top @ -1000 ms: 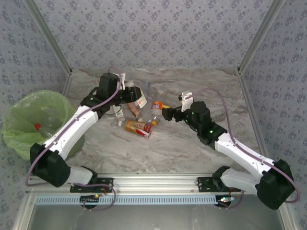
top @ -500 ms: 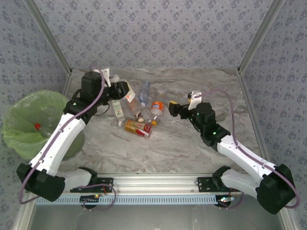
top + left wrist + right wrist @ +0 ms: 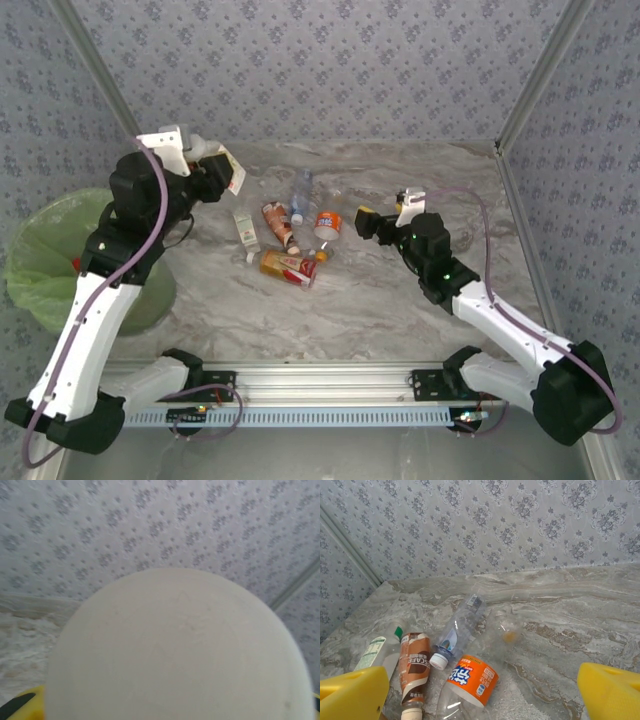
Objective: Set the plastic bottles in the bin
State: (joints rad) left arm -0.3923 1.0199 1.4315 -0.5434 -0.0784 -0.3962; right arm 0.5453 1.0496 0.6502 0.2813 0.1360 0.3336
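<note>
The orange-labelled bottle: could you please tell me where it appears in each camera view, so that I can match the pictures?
Top external: the orange-labelled bottle lies near the picture's centre, just left of the right gripper.
Right wrist: bottom centre, between the yellow fingers.
Left wrist: this camera faces the held white bottle and the wall.
Shared landmark: the brown-labelled bottle, to its left in both.

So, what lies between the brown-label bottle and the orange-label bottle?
In the right wrist view, a clear bottle lies there, its white cap in the gap between the brown-label bottle and the orange-label bottle.
</note>
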